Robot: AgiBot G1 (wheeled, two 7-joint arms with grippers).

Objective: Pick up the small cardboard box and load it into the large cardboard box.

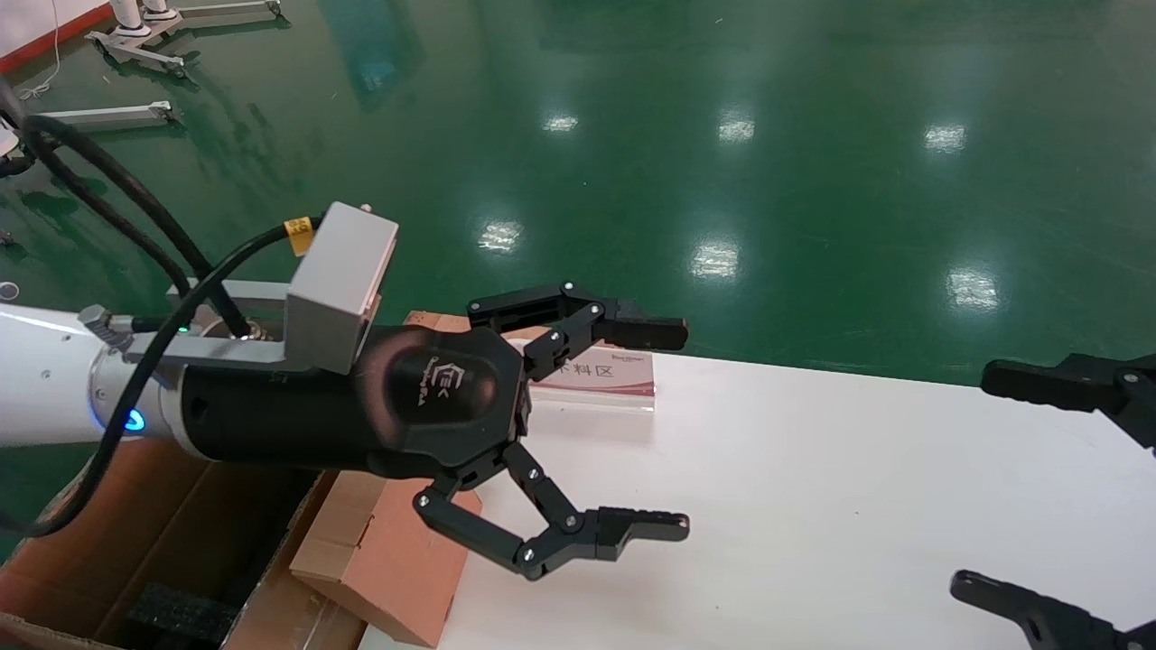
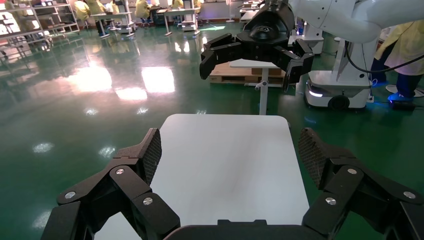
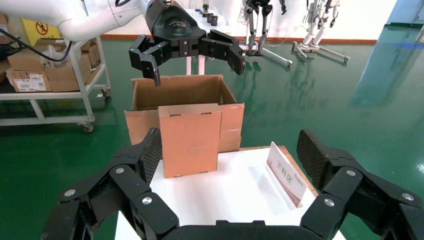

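Observation:
The small cardboard box [image 1: 397, 560] stands on its edge at the left end of the white table [image 1: 813, 506], with its broad face toward the right arm [image 3: 190, 140]. The large cardboard box [image 1: 135, 533] sits just beyond that end on the floor, open, with black foam [image 1: 181, 614] at its bottom; it also shows in the right wrist view [image 3: 177, 92]. My left gripper [image 1: 673, 429] hovers above the small box, open and empty, and it points along the table [image 2: 231, 152]. My right gripper [image 1: 980, 483] is open and empty over the table's right end [image 3: 230, 147].
A slanted white and red sign [image 1: 596, 379] stands on the table's far edge near the small box. Green floor surrounds the table. A cart with cartons [image 3: 45, 75] stands beyond the large box. Metal stand bases [image 1: 135, 41] are on the floor far left.

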